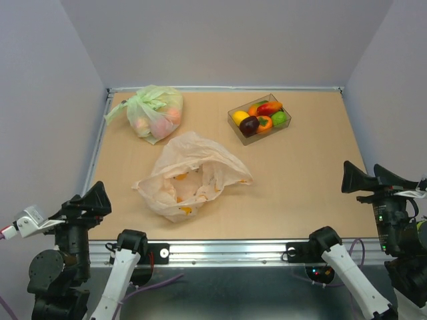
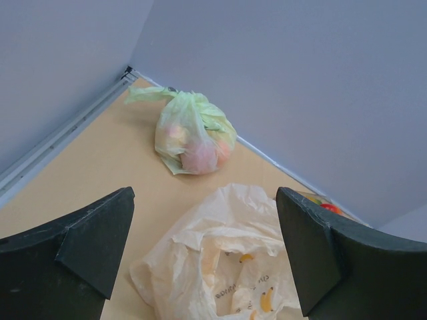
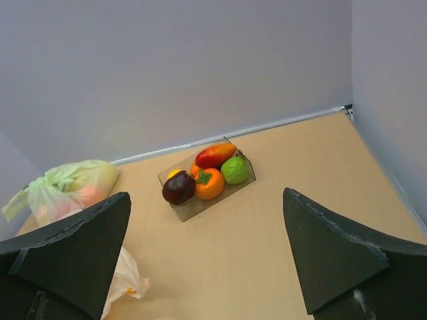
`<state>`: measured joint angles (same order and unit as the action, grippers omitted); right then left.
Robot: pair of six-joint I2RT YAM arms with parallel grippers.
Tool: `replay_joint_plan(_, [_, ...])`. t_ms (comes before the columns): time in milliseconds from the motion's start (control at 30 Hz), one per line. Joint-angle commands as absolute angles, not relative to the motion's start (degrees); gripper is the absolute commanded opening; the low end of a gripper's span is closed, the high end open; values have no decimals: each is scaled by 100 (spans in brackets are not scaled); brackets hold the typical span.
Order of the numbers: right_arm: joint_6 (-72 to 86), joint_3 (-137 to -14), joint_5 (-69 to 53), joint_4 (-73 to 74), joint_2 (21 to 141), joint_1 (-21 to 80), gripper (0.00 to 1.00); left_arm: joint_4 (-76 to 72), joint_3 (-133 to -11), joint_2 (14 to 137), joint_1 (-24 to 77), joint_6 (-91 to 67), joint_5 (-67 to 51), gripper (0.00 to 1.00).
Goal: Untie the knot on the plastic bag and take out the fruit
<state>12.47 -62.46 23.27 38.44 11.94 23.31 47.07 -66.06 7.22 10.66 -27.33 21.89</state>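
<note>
The pale peach plastic bag (image 1: 190, 177) lies slack and crumpled at the table's middle. Its mouth gapes open, and the knot is not in view. The left wrist view looks into the plastic bag (image 2: 227, 267), where only small yellow printed marks show on the film. The fruit (image 1: 259, 118) sits in a clear box (image 1: 235, 117) at the back right: lemon, dark purple, orange, lime and red-orange. My left gripper (image 1: 100, 198) hangs open at the near left, short of the bag. My right gripper (image 1: 362, 179) stands open at the near right, with the fruit (image 3: 208, 177) far ahead of it.
A smaller light-green bag (image 1: 155, 112) with a knotted top and pinkish fruits inside stands at the back left. Grey walls enclose the table on three sides. A metal rail (image 1: 220, 252) runs along the near edge between the arm bases.
</note>
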Motion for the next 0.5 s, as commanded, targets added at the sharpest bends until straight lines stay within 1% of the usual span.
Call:
replay_joint_plan(0, [1310, -6469, 2206, 3911, 1134, 2355, 100, 4605, -6565, 642, 1063, -2918, 2382, 99])
replay_joint_plan(333, [1327, -6451, 2048, 4017, 1099, 2347, 100, 4509, -6434, 703, 1063, -3050, 2285, 99])
replay_joint_plan(467, [1301, -6460, 2092, 4017, 1178, 2355, 100, 4325, -6390, 914, 1063, -2953, 1978, 99])
